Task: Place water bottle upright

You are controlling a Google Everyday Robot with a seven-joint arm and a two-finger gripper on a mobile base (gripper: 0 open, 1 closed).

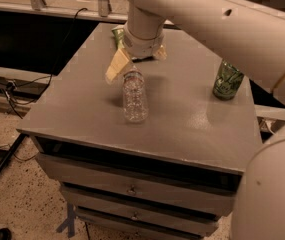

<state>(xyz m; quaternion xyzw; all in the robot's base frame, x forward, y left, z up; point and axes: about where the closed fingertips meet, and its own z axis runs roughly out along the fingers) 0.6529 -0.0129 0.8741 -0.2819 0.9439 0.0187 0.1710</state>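
The water bottle, small, clear and ribbed, stands upright near the middle of the grey cabinet top. My gripper hangs just above and behind the bottle's top, pointing down. Its cream fingers are spread wider than the bottle and are not closed on it. The bottle's cap is just below the gap between the fingers. The big white arm fills the upper right of the view.
A green soda can stands upright at the right side of the top. A green snack bag lies at the back, mostly hidden by the arm. Drawers front the cabinet. Cables and a dark leg lie on the floor at the left.
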